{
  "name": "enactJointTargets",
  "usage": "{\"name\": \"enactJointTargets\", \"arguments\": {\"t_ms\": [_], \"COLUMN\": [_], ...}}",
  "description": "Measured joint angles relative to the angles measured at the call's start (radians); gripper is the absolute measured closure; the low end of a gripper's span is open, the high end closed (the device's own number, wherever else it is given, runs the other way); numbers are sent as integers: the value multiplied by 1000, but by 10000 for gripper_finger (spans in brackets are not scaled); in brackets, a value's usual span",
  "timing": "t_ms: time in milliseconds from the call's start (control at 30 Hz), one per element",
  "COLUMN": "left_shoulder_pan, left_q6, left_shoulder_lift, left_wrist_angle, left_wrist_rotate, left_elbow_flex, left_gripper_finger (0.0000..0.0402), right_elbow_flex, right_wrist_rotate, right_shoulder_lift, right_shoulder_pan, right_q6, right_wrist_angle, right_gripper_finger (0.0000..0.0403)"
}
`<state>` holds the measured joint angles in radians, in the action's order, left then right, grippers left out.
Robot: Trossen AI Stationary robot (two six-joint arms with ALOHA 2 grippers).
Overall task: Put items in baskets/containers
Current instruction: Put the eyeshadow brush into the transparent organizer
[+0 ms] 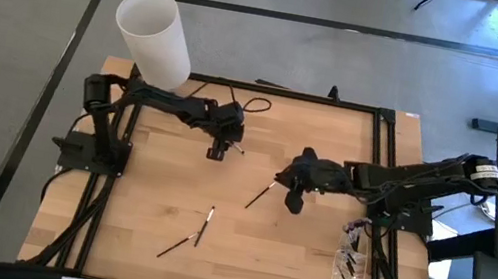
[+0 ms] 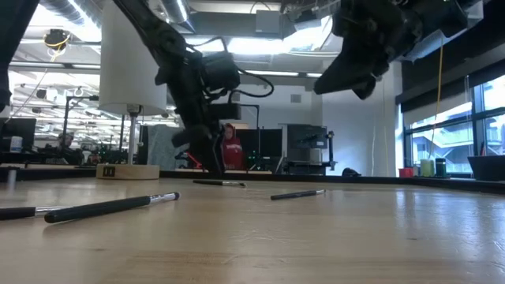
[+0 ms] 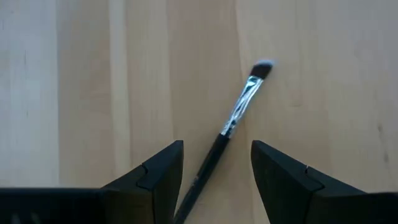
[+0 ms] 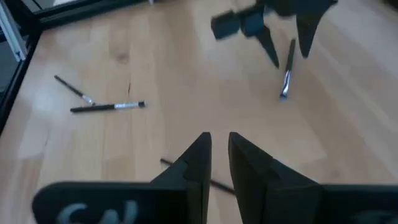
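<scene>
Left hand (image 1: 219,145), fingers apart, low over the bench (image 1: 139,192) toward 11 o'clock, straddling one brush (image 3: 239,109) without clamping it. Right hand (image 1: 293,190), raised near centre at about 2 o'clock, fingers nearly together and holding nothing, well above a second brush (image 1: 260,196). Two more brushes (image 1: 193,232) crossed toward 6 o'clock, loose on the wood. Clear holder (image 1: 349,270) at the 4 o'clock edge, apparently already carrying several brushes, count unclear. Likely well past halfway: four on the bench left to collect.
</scene>
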<state>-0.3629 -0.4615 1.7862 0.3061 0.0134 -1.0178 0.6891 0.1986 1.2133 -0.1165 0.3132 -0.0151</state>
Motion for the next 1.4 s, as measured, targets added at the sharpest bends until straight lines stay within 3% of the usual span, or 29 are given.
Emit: {"name": "enactJointTargets", "arguments": {"t_ms": [200,367,800,1133,1300,1400], "left_shoulder_pan": [-23,-53,-63,-50,-7,25], "left_q6": [-8,7,199,637,751,800], "left_shoulder_lift": [41,81,89,46,-26,-69], "left_wrist_angle": [19,25,28,-76,-86,-141], "left_wrist_rotate": [18,-25,-53,-11,-25,-28], "left_elbow_flex": [-27,-34,-31,-24,-23,-20], "left_gripper_finger": [217,238,386,360,376,380], "right_elbow_flex": [2,2,2,3,2,2], "right_wrist_rotate": [18,18,18,64,-136,-152], "right_shoulder_lift": [0,0,0,118,181,187], "right_shoulder_pan": [6,9,8,9,28,39], "right_q6": [-64,-68,4,106,123,120], "right_wrist_angle": [4,-1,33,180,307,302], "right_gripper_finger": [347,347,347,348,348,347]}}
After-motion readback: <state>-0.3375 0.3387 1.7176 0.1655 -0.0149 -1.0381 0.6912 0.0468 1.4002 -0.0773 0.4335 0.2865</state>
